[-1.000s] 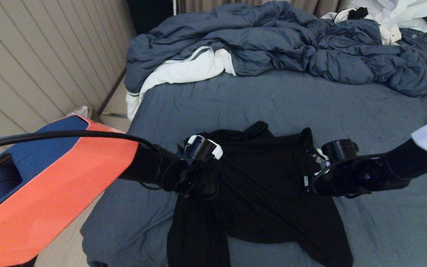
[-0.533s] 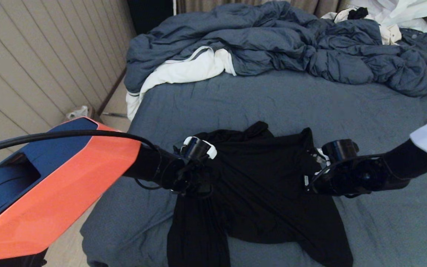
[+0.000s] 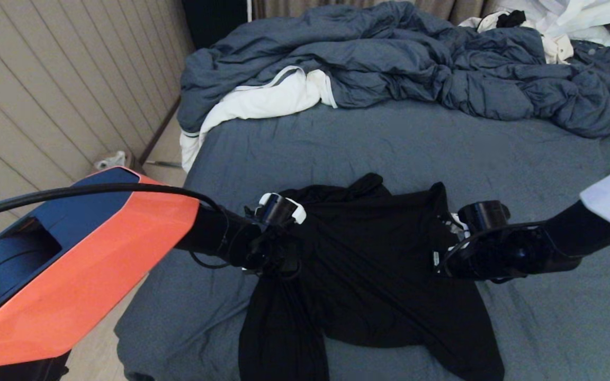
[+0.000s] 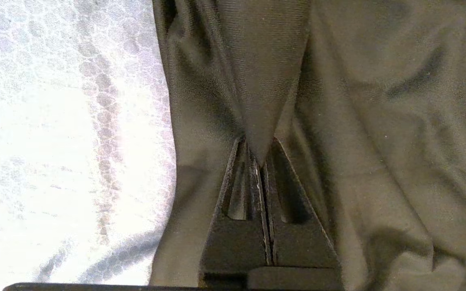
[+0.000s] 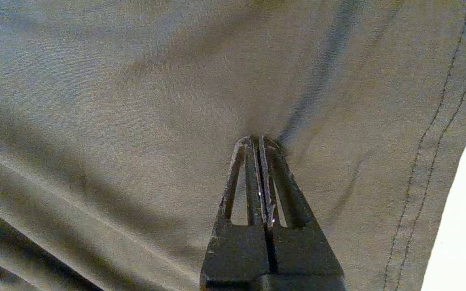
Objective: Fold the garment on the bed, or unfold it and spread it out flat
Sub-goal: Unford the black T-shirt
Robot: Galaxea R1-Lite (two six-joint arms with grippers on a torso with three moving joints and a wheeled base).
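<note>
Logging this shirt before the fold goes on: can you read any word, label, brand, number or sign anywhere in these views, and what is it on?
None can be read.
Black garment: small white marks beside the right claw, too small to read.
Small white tag on the right wrist: too small to read.
Left claw, bed, duvet, white cloth: no text shows.

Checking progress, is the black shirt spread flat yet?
No: the garment lies bunched and creased on the bed.
</note>
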